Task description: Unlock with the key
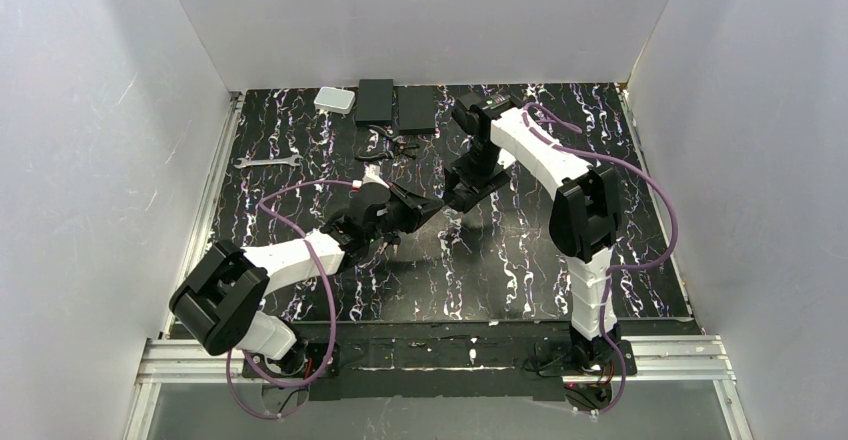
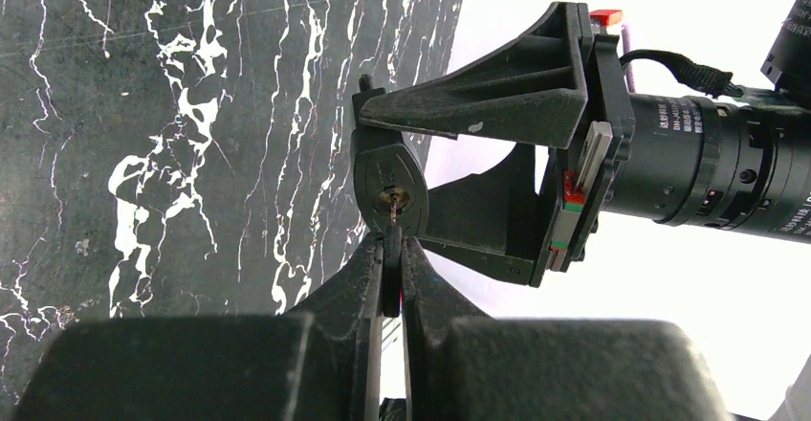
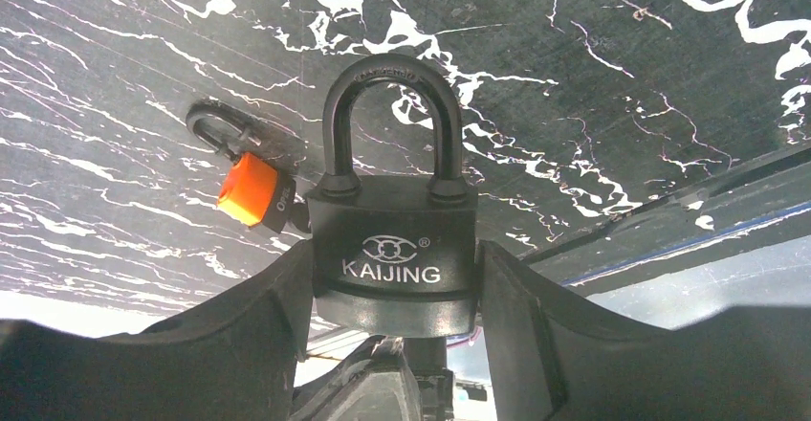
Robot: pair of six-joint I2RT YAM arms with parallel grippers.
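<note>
The desk (image 1: 520,270) is black with white marble veins. The padlock (image 3: 392,249) is black with white lettering. At the desk's far edge, a white box (image 1: 334,100).

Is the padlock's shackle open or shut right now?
Shut. Both legs of the shackle sit down in the padlock body, with no gap at either side, while the right end effector grips the body.

white-shelled left arm (image 1: 290,256) and right arm (image 1: 545,155), bulky black joints, looping purple cables (image 1: 327,295)
</note>
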